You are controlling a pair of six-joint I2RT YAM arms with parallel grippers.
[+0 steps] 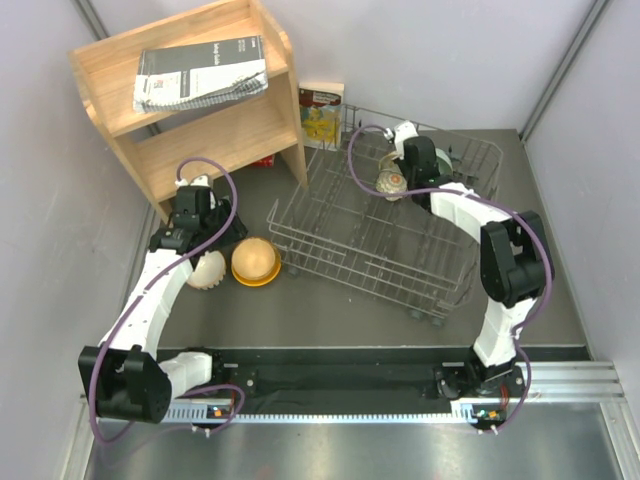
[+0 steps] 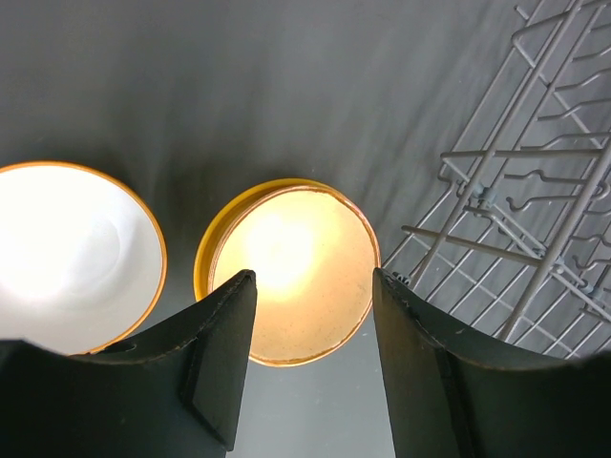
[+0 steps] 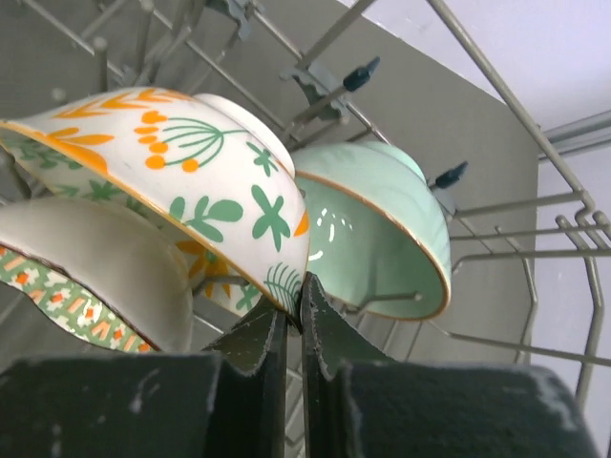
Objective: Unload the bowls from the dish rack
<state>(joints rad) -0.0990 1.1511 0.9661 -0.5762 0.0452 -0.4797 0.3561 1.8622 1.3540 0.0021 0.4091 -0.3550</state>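
Note:
The grey wire dish rack (image 1: 380, 250) sits right of centre. In the right wrist view, a cream bowl with orange and green floral pattern (image 3: 191, 181) leans on the tines, a pale teal-green bowl (image 3: 382, 229) behind it and a third bowl (image 3: 86, 267) in front. My right gripper (image 3: 294, 301) is shut on the floral bowl's lower rim; from above it sits at the rack's far side (image 1: 393, 178). Left of the rack, an orange-yellow bowl (image 1: 256, 261) and a white scalloped bowl (image 1: 207, 270) rest on the table. My left gripper (image 2: 315, 286) hangs open above the orange-yellow bowl (image 2: 291, 272), holding nothing.
A wooden shelf (image 1: 250, 120) with a spiral-bound booklet (image 1: 200, 72) stands at the back left. A small printed box (image 1: 322, 115) leans against the wall behind the rack. The rack's near corner (image 2: 535, 210) is right of the left gripper.

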